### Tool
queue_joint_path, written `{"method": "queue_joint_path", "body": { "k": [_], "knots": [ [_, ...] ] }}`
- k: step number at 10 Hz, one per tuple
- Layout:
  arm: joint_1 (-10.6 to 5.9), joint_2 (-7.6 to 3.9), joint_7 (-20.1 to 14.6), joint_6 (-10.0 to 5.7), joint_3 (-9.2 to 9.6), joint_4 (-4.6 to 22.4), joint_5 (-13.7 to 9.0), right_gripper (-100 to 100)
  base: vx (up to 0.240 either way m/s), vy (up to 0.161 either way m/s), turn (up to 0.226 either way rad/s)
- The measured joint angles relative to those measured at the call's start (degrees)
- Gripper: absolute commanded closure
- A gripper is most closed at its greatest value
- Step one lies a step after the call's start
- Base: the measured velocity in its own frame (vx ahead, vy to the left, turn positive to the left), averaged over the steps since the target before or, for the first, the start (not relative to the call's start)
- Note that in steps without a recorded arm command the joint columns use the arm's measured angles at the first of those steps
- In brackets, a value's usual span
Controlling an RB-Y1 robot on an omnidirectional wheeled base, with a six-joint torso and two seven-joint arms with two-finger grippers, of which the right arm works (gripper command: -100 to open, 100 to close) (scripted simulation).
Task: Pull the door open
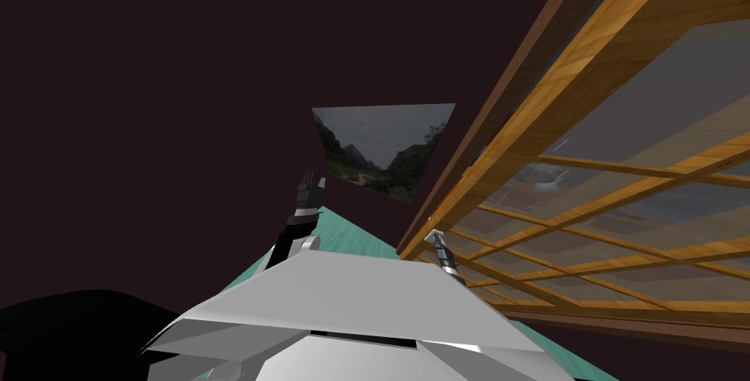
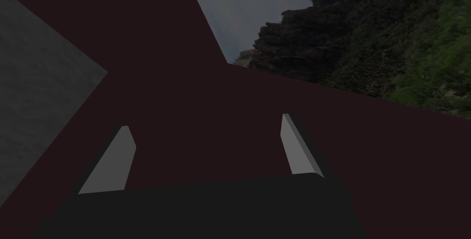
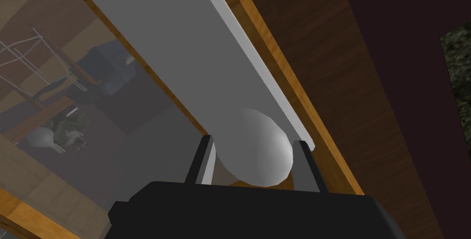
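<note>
A wooden door (image 1: 586, 69) with glass panes between wooden bars fills the right of the head view. On its edge sits a grey plate (image 3: 184, 52) with a round grey knob (image 3: 257, 149). My right gripper (image 3: 254, 158) is shut on that knob, one finger pressed to each side; in the head view it reaches the door's edge (image 1: 437, 237). My left gripper (image 2: 207, 151) is raised in front of the dark maroon wall, open and holding nothing; the head view has it left of centre (image 1: 309, 186).
The dark brown door frame (image 1: 505, 98) runs beside the door's edge. A landscape picture (image 1: 381, 149) hangs on the dark wall (image 1: 146, 105) ahead. A strip of teal floor (image 1: 351, 234) shows below. Furniture is visible through the glass (image 3: 50, 112).
</note>
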Motion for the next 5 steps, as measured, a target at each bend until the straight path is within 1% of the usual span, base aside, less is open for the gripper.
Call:
{"method": "queue_joint_path", "body": {
  "k": [1,5],
  "knots": [
    [-0.06,-0.18,-1.6,0.06,0.58,0.0,-0.7,100,-0.030,-0.013,0.012],
    [-0.19,-0.59,-7.0,0.29,2.03,0.0,-2.4,100,-0.029,-0.010,0.013]
  ]
}}
